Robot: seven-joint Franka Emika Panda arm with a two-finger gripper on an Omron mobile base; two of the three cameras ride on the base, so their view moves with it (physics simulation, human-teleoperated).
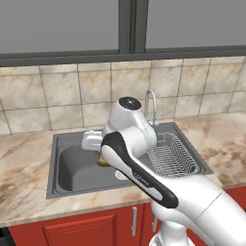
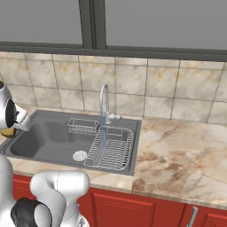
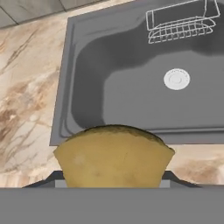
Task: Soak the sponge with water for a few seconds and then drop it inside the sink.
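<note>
The mustard-yellow sponge [image 3: 113, 156] sits pinched between my gripper [image 3: 113, 183] jaws, which are shut on it. From the left base view the sponge [image 1: 102, 160] hangs under the hand, above the left part of the dark grey sink [image 1: 72, 170]. In the right base view the gripper [image 2: 9, 129] and sponge [image 2: 7, 132] are at the sink's [image 2: 48, 139] left edge. A thin pale-blue stream of water [image 2: 102, 133] runs from the curved faucet [image 2: 104, 99] onto the wire rack, well to the right of the sponge. The round drain [image 3: 176, 79] lies on the basin floor.
A wire dish rack [image 2: 111, 150] fills the sink's right part, and a small wire basket [image 2: 83, 125] hangs at its back wall. Marble counter [image 2: 177, 155] surrounds the basin, with a tiled wall behind. My own arm [image 1: 139, 173] crosses the sink's front.
</note>
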